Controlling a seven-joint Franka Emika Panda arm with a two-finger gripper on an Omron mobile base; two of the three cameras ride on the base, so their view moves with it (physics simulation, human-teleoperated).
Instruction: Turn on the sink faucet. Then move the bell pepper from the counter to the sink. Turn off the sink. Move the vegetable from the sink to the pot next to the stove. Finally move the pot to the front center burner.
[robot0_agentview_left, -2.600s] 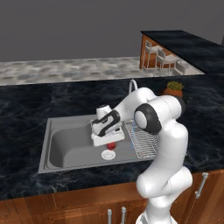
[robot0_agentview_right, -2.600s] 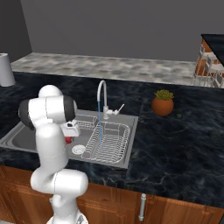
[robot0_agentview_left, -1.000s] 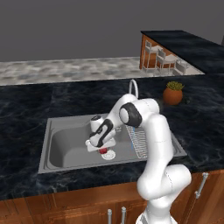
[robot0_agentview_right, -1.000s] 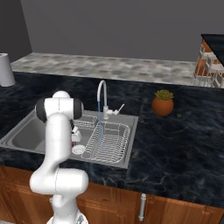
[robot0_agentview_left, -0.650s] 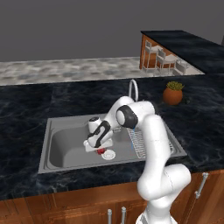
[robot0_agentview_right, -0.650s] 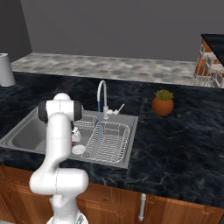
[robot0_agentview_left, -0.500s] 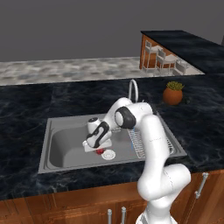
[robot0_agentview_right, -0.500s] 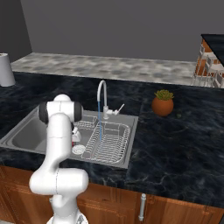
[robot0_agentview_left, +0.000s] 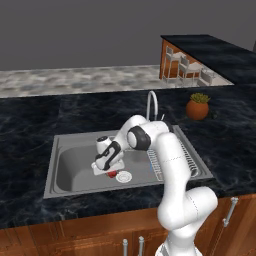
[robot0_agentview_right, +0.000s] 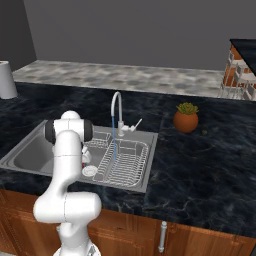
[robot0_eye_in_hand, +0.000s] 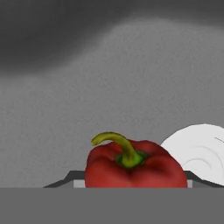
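A red bell pepper (robot0_eye_in_hand: 131, 168) with a green stem sits between my gripper's (robot0_eye_in_hand: 131, 183) two dark fingertips, which are shut on its sides. In the left base view my gripper (robot0_agentview_left: 104, 169) is low inside the sink (robot0_agentview_left: 70, 172) basin, and the bell pepper (robot0_agentview_left: 111, 173) shows as a red patch under the hand, just left of the white drain (robot0_agentview_left: 123, 176). The curved faucet (robot0_agentview_right: 116, 107) stands behind the sink (robot0_agentview_right: 25, 155), and a thin blue stream of water (robot0_agentview_right: 114, 137) runs from its spout.
A wire dish rack (robot0_agentview_right: 125, 160) fills the right half of the sink. The drain (robot0_eye_in_hand: 197, 153) lies right beside the pepper. A potted plant (robot0_agentview_left: 198, 106) stands on the dark counter to the right, and a white cylinder (robot0_agentview_right: 5, 80) at the far left.
The arm has stretched forward and lowered the hand with the pepper from above the basin to near its floor by the drain. In the last half second it has hardly moved.
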